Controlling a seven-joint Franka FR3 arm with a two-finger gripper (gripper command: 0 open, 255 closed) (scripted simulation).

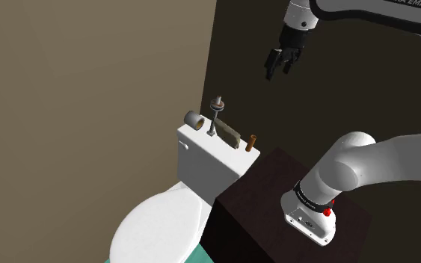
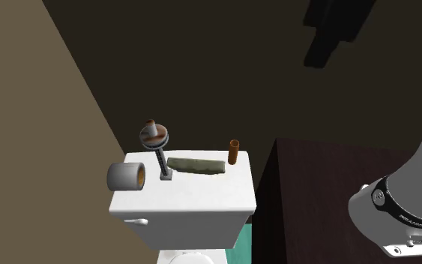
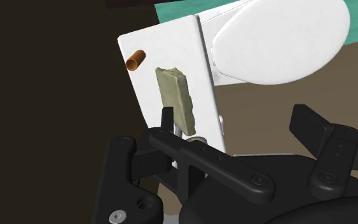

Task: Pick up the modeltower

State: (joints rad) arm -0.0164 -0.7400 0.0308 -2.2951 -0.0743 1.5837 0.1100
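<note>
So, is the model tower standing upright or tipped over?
Upright. The model tower stands on its small base on the toilet tank lid, with its thin shaft rising to the disc on top.

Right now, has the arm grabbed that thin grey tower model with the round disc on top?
Not yet. Nothing looks done: the thin grey model tower stands upright on the white toilet tank lid. In hand: the black gripper hangs open high above it, holding nothing. Left: descend, close on the tower, lift.

The white arm (image 1: 354, 161) arches up and over, its black tool (image 1: 277, 69) pointing down, fingers spread apart.
</note>
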